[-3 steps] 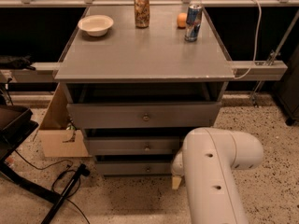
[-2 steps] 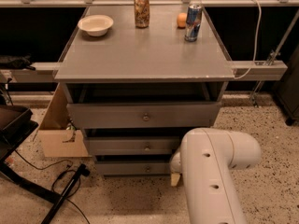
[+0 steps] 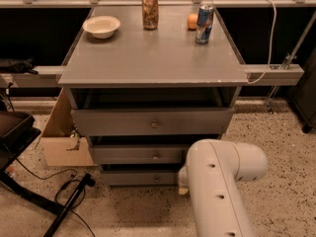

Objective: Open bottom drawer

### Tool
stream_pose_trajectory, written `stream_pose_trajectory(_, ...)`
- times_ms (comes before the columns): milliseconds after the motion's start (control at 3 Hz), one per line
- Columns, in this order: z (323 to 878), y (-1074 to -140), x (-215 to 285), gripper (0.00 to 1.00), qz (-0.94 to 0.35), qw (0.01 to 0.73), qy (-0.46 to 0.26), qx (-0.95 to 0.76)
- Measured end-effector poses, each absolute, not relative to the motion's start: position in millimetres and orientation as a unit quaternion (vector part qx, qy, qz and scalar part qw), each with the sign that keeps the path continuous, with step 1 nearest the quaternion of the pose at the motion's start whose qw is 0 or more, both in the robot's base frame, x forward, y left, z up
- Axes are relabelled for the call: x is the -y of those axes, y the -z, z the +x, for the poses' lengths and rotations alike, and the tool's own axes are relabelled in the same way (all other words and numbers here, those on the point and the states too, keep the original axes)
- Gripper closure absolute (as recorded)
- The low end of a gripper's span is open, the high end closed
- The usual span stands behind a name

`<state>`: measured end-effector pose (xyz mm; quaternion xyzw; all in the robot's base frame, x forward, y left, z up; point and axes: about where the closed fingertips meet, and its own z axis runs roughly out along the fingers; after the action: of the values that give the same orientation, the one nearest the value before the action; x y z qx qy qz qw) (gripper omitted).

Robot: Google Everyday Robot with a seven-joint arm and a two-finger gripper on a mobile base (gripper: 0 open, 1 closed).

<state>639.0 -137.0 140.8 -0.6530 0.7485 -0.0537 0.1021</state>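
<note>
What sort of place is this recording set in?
Probably a lab or workshop: grey drawer cabinet on speckled floor, loose cables, cardboard box. The pincer sits low by the bottom drawer, behind the white arm.

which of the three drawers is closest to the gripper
The bottom drawer, the lowest and narrowest front; the gripper sits at its right end, mostly hidden behind the arm.

Grey cabinet with three drawers; white arm (image 3: 217, 186) low at its front right.
The arm covers the right end of the bottom drawer (image 3: 140, 177); the gripper is hidden behind the arm there. Worktop (image 3: 153, 58): bowl (image 3: 101, 25) by the back left corner, brown can (image 3: 149, 12) at mid back edge, blue can (image 3: 204, 23) near the back right corner, orange (image 3: 191, 21) just beside it.
</note>
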Motion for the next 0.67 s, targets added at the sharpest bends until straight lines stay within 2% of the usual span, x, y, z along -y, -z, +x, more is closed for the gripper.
stream_pose_trajectory(333, 633.5, -141.8, 141.6, 0.70, -0.651, 0.094, 0.052, -0.752)
stream_pose_trajectory(667, 633.8, -147.1, 141.5, 0.93, -0.651, 0.094, 0.052, -0.752)
